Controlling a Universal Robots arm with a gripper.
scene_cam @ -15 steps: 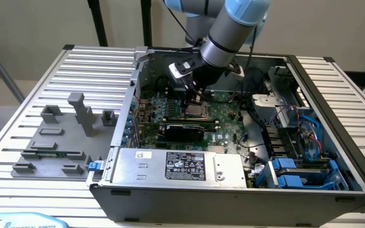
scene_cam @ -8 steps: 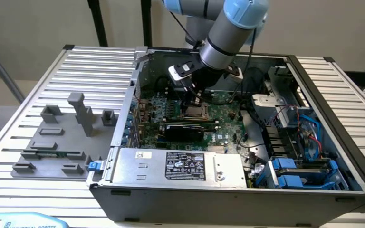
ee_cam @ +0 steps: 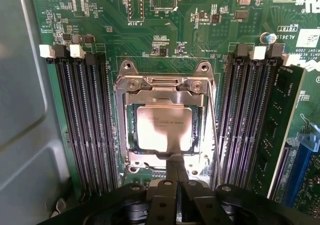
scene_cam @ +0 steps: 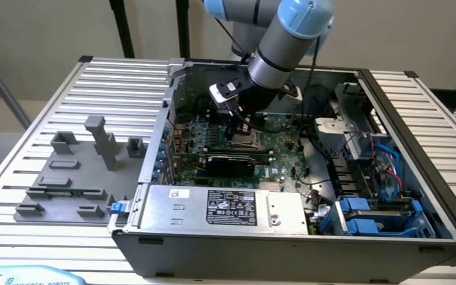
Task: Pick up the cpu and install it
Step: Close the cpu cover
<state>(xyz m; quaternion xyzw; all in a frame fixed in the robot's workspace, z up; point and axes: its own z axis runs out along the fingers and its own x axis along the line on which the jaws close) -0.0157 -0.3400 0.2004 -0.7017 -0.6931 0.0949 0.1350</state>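
Observation:
The cpu [ee_cam: 164, 129], a flat silver square, lies level inside the metal-framed socket [ee_cam: 165, 84] on the green motherboard [ee_cam: 165, 30]. My gripper [ee_cam: 176, 161] is shut, its two dark fingers pressed together with the tips at one edge of the cpu. I cannot tell whether they touch it. In the exterior view the gripper [scene_cam: 239, 127] reaches down into the open computer case [scene_cam: 291, 249], just over the socket [scene_cam: 249, 141].
Black memory slots [ee_cam: 82, 125] flank the socket, and a green memory stick [ee_cam: 281, 130] stands in one. A thin lever wire [ee_cam: 214, 130] runs beside the socket. A power supply [scene_cam: 228, 208], blue drive bays [scene_cam: 370, 219] and a grey fixture plate [scene_cam: 69, 172] on the slatted table surround the work.

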